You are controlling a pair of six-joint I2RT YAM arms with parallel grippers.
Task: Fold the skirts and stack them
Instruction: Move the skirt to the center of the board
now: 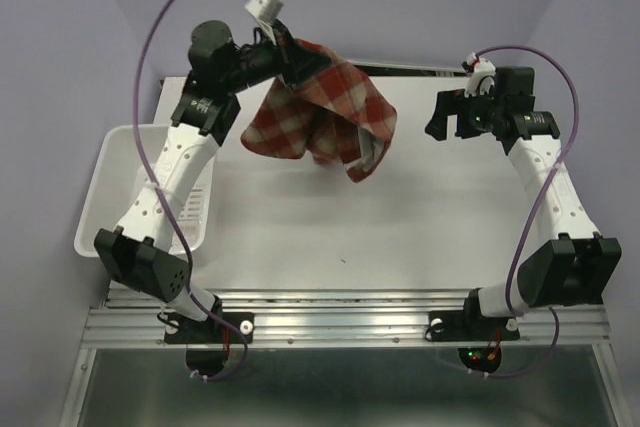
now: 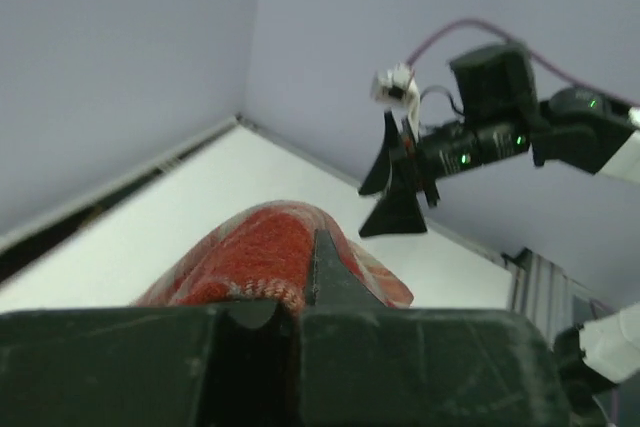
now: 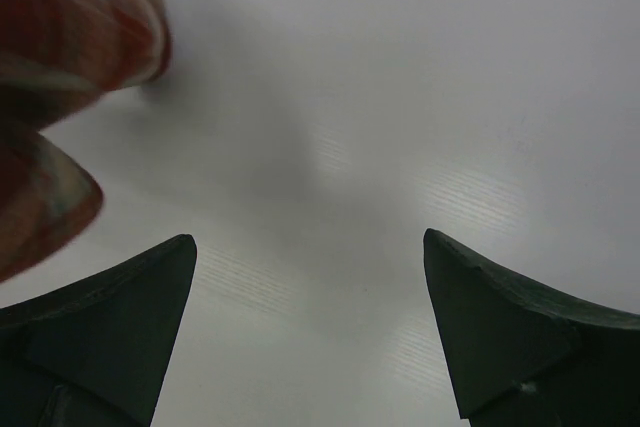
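You're clamping the skirt [image 1: 322, 115] in your left end effector [image 1: 285, 55], it's drooping soft and floppy just below it, and your right end effector [image 1: 448, 119] is hovering wide apart off to the skirt's side, so I'm thinking grab the dangling corner.

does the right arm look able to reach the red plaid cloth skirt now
Probably yes: the right gripper is open, with nothing between it and the red plaid cloth skirt hanging from the left gripper.
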